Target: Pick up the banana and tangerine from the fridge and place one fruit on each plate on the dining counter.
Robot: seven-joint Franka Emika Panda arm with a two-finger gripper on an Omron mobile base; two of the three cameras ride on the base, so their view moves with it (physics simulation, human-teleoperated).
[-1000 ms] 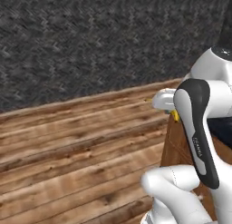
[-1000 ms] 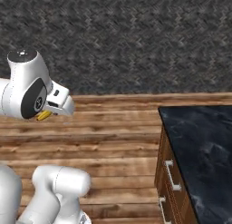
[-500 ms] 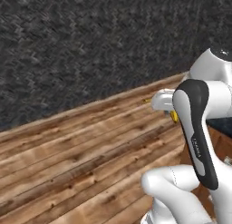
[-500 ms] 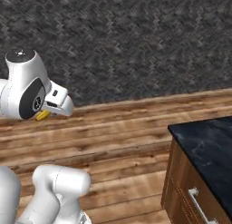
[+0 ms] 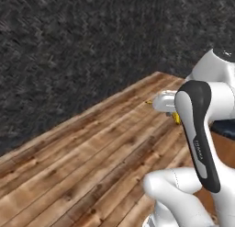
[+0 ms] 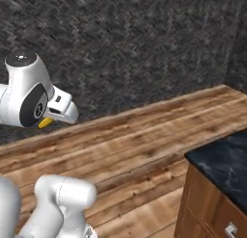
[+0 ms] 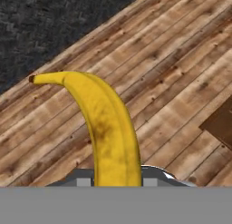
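The pincer (image 6: 65, 112) is clenched on the banana (image 7: 106, 128), carried high over the wooden floor (image 5: 92, 166). Since a second ago the whole scene has swung and the dark marbled worktop (image 6: 222, 160) has shifted right, so the base is turning, probably towards the plates. No plate or other container is in sight.

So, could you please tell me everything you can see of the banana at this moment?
The banana is yellow and curved, with a smooth skin, a brownish bruise at mid-length and a dark tip at its far end. In the hand view it rises from the bottom and bends up to the left, held above the wooden floor. The tool is shut on it; in the right base view only a yellow end pokes out below the hand.
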